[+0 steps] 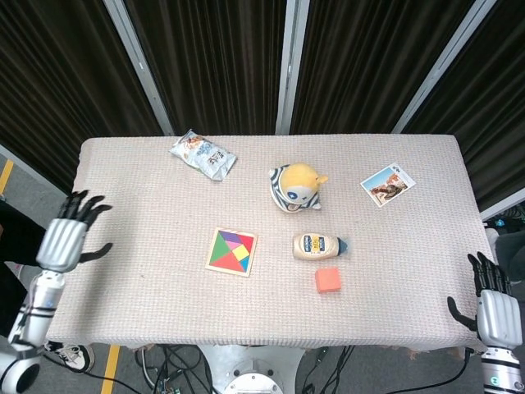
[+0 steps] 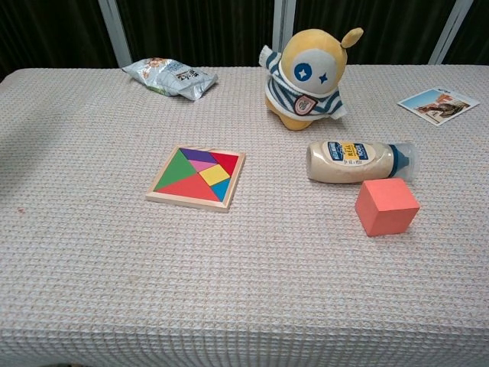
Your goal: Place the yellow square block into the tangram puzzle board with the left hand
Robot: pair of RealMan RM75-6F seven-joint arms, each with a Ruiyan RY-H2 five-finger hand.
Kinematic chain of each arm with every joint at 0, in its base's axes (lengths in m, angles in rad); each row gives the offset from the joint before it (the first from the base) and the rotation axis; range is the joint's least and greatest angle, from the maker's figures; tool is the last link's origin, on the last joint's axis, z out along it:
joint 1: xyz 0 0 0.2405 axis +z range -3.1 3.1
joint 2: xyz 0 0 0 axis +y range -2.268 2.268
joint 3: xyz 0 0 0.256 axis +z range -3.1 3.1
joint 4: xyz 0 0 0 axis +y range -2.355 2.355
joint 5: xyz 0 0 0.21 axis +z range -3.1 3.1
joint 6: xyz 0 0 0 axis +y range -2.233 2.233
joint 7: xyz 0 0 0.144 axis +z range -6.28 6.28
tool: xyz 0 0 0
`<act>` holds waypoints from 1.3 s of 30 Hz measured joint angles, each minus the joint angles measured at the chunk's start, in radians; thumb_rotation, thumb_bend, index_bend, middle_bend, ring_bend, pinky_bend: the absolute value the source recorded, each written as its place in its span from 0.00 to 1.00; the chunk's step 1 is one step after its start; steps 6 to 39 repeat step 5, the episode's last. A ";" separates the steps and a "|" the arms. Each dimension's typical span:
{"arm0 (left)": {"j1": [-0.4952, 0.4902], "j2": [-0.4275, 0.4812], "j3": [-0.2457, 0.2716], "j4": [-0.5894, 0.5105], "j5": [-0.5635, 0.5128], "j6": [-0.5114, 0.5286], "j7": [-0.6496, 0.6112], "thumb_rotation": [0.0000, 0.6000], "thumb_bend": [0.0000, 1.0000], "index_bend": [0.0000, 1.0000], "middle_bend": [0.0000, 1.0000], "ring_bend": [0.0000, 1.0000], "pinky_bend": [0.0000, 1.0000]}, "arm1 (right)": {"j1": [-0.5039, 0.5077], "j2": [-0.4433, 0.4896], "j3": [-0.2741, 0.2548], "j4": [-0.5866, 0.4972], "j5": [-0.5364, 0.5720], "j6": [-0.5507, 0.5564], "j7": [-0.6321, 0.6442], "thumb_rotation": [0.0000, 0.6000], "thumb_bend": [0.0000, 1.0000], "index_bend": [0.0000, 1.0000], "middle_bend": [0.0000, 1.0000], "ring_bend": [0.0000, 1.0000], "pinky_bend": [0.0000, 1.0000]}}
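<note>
The tangram puzzle board (image 1: pixel 231 251) (image 2: pixel 197 177) lies flat near the table's middle, filled with coloured pieces. The yellow square block (image 2: pixel 215 174) (image 1: pixel 242 254) sits in its slot among them. My left hand (image 1: pixel 67 235) hangs off the table's left edge, fingers spread and holding nothing. My right hand (image 1: pixel 495 309) is past the front right corner, fingers apart and empty. Neither hand shows in the chest view.
A plush toy (image 1: pixel 295 186) stands behind the board, with a mayonnaise bottle (image 1: pixel 319 245) lying beside an orange cube (image 1: pixel 328 280) to the right. A snack bag (image 1: pixel 203 154) lies at the back left, a photo card (image 1: pixel 387 184) at the back right.
</note>
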 measured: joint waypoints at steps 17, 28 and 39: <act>0.136 0.015 -0.005 -0.026 -0.046 0.088 -0.056 1.00 0.17 0.22 0.15 0.00 0.03 | 0.007 0.001 -0.005 -0.020 -0.006 -0.008 -0.023 1.00 0.23 0.00 0.00 0.00 0.00; 0.136 0.015 -0.005 -0.026 -0.046 0.088 -0.056 1.00 0.17 0.22 0.15 0.00 0.03 | 0.007 0.001 -0.005 -0.020 -0.006 -0.008 -0.023 1.00 0.23 0.00 0.00 0.00 0.00; 0.136 0.015 -0.005 -0.026 -0.046 0.088 -0.056 1.00 0.17 0.22 0.15 0.00 0.03 | 0.007 0.001 -0.005 -0.020 -0.006 -0.008 -0.023 1.00 0.23 0.00 0.00 0.00 0.00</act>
